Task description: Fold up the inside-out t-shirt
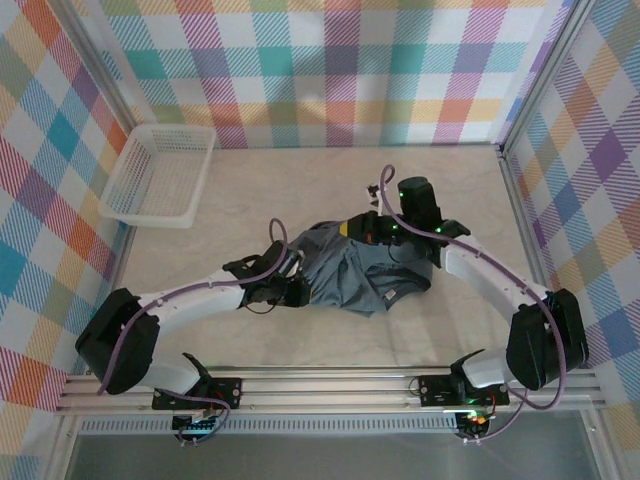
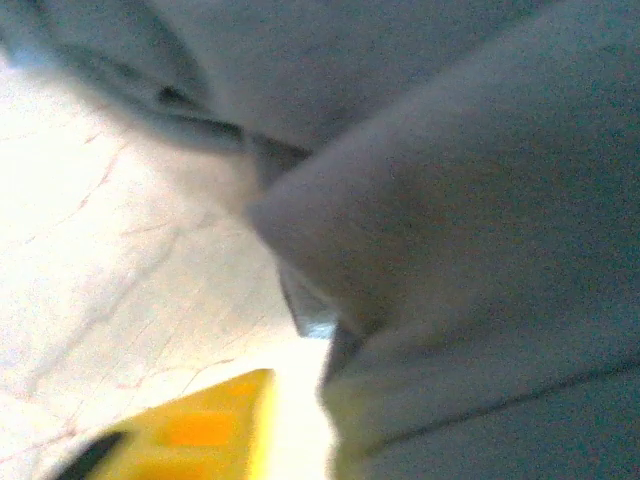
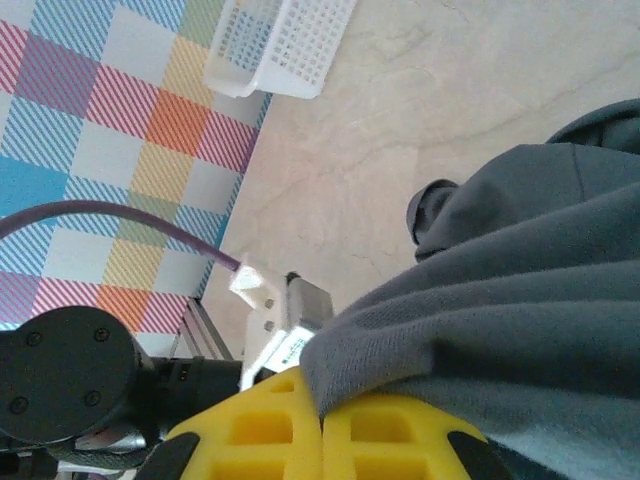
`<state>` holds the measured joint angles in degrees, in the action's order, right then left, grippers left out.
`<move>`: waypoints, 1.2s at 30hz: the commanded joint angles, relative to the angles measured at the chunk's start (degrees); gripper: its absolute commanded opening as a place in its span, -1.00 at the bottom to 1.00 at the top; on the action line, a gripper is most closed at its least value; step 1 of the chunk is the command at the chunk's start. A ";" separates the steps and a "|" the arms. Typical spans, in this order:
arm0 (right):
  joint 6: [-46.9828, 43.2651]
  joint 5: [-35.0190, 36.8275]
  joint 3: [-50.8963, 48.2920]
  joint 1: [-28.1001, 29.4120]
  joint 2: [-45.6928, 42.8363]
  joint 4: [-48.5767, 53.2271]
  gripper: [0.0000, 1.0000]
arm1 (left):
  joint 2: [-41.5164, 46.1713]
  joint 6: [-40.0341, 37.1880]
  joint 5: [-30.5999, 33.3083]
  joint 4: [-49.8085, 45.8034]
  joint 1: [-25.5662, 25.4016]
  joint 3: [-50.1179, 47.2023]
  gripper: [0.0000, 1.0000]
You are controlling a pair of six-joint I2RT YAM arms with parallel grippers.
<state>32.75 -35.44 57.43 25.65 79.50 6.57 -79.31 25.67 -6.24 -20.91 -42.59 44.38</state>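
Observation:
The inside-out t-shirt [image 1: 365, 275] lies crumpled in a slate blue-grey heap at the middle of the table. My left gripper [image 1: 292, 290] is at the heap's left edge. In the left wrist view one yellow finger [image 2: 200, 430] stands off to the left with bright table showing beside it. Cloth [image 2: 480, 250] drapes over the other side, and the jaws are parted. My right gripper [image 1: 358, 228] is at the heap's far edge. Its yellow fingers [image 3: 270, 430] are pressed together with a fold of the shirt [image 3: 480, 300] pinched between them.
A white mesh basket [image 1: 130, 212] sits at the far left corner, also seen as the basket [image 3: 285, 40] in the right wrist view. Checked walls enclose the pale table [image 1: 300, 185] on three sides. An aluminium rail [image 1: 330, 385] runs along the near edge.

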 commanded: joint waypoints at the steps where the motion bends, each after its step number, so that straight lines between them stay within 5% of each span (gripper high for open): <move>1: 0.68 -2.01 -1.34 -1.30 -1.35 -2.32 -1.00 | 7.70 -1.56 0.65 -0.70 0.28 2.12 0.08; 6: -2.41 -5.95 -3.58 -1.13 -3.23 -2.25 -1.00 | 13.57 -7.32 -3.52 4.43 0.69 7.53 0.33; 12: -3.23 -8.80 -4.05 -1.04 -5.97 -2.62 -1.00 | 1.53 -12.30 -18.62 3.77 3.06 16.30 0.32; 16: -3.39 -11.84 -3.43 -0.69 -6.53 -3.23 -1.00 | -3.36 -11.95 -19.43 8.37 3.89 17.31 0.29; 18: -3.86 -12.93 -3.07 -0.41 -6.21 -2.57 -1.00 | -4.15 -10.21 -20.29 11.61 4.27 17.74 0.13; 22: -3.97 -12.05 -3.20 -0.25 -5.94 -0.95 -1.00 | -4.15 -8.09 -19.44 13.96 4.28 19.36 -0.60; 27: -5.24 -9.66 -1.88 -0.29 -4.38 3.17 -1.00 | -3.02 -9.95 -19.99 10.87 4.35 19.78 -0.91; 29: -6.22 -6.07 -0.77 -0.33 -3.33 6.65 -1.00 | -2.14 -10.62 -20.71 9.60 4.36 19.65 -1.00; 33: -1.65 22.98 -1.30 -4.51 -2.42 18.03 -0.79 | 0.65 -8.96 -21.19 8.93 4.35 18.66 -1.00; 36: 1.34 25.41 -5.82 -9.72 -5.95 15.69 -0.64 | 1.27 -7.45 -20.63 8.15 4.33 18.32 -1.00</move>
<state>31.38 -22.52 54.63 19.90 75.90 17.82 -80.71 16.99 -25.74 -12.36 -38.85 62.24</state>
